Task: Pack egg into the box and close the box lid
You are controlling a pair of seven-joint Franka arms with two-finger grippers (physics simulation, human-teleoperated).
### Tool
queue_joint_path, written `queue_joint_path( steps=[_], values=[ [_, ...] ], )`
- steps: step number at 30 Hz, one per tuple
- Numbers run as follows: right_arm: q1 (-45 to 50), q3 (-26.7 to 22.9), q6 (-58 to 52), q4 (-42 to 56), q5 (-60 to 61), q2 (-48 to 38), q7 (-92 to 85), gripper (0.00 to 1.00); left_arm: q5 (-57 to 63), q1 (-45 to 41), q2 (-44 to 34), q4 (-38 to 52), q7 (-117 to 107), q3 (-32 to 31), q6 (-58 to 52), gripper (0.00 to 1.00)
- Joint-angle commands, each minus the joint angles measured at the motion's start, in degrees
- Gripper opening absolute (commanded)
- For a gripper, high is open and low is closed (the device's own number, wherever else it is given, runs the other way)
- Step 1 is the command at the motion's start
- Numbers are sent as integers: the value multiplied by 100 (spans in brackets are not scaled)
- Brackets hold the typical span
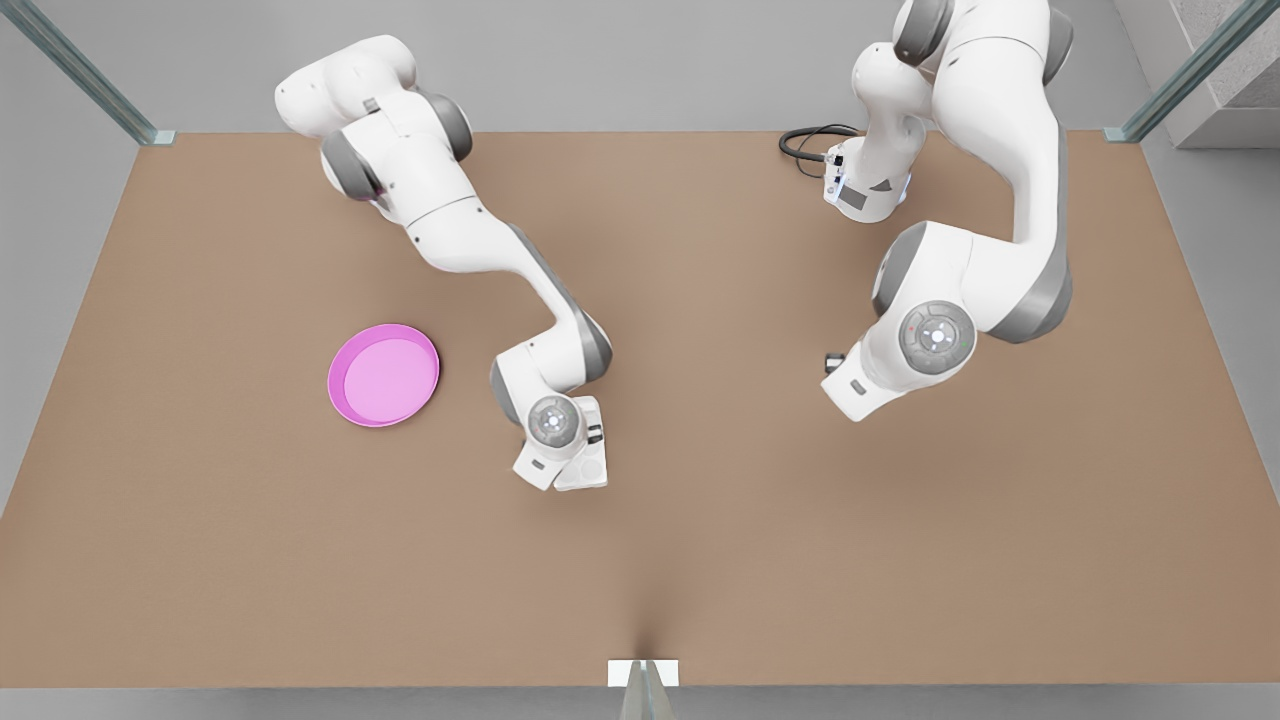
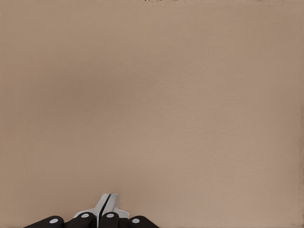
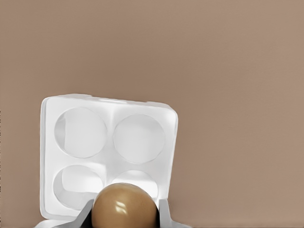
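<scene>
- Brown counter (image 1: 700,560) in the front view: an empty pink plate (image 1: 384,375) and, beside it, an arm bent low over the white box (image 1: 582,472).
- Left wrist view: the left gripper (image 2: 110,199) is pinched together over bare counter, waiting.
- Right wrist view: the right gripper (image 3: 124,211) clamps the egg (image 3: 124,205) above the box's four empty cups. Placing the egg and closing the box lid remain.

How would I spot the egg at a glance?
On the brown table, look beside the pink plate, toward the front view's right, where the right claw hangs over the open white box. The egg is pinched in that claw above the cups: the one small, glossy tan oval against white.
</scene>
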Motion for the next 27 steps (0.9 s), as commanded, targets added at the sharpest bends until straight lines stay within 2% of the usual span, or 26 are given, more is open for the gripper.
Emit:
queue_joint_path(
  steps=[1,2,5,7,9,10,12,13,16,18,19,21,25,27],
  values=[
    [79,-10,-123,12,54,-2,799,49,-25,-2,-5,2,-814,0,101,21],
    [106,8,-228,12,63,-2,781,100,-25,-2,-5,2,-814,0,101,21],
    [106,25,-378,12,98,-98,808,100,-25,-10,-5,2,-858,0,101,21],
    [-394,157,-430,-93,10,-476,764,100,-25,-2,-5,2,-858,0,101,21],
    [-2055,1141,-606,-840,-588,-1074,202,100,-25,-10,-5,2,-858,0,101,21],
    [-3110,1440,-702,-1525,-649,-1627,-650,100,-25,-10,-5,2,-858,0,101,21],
    [-4481,1440,-659,-3221,-807,-3183,-2294,100,-51,-151,-5,11,-1086,0,110,21],
    [-4895,1432,-826,-3433,-869,-3675,-2620,100,-165,-327,-14,20,-1376,0,128,21],
    [-5132,1388,-1081,-3460,-913,-4765,-2488,100,-332,-898,-23,20,-2228,0,180,21],
    [-4799,1300,-1459,-3108,-896,-4958,-2295,100,-658,-1390,-5,29,-2940,0,470,21],
    [-4622,1229,-1433,-3056,-825,-5003,-2295,100,-667,-1653,91,46,-3361,0,698,21],
    [-3788,482,-1696,-2721,-764,-4941,-2295,100,-807,-2383,557,108,-4654,-9,1761,21],
    [-3805,403,-2100,-2703,-825,-4836,-2392,100,-781,-2920,1014,90,-5068,0,2474,21],
    [-3753,412,-2250,-2827,-843,-4792,-2383,100,-737,-3315,1532,108,-5480,9,3361,21]
  ],
)
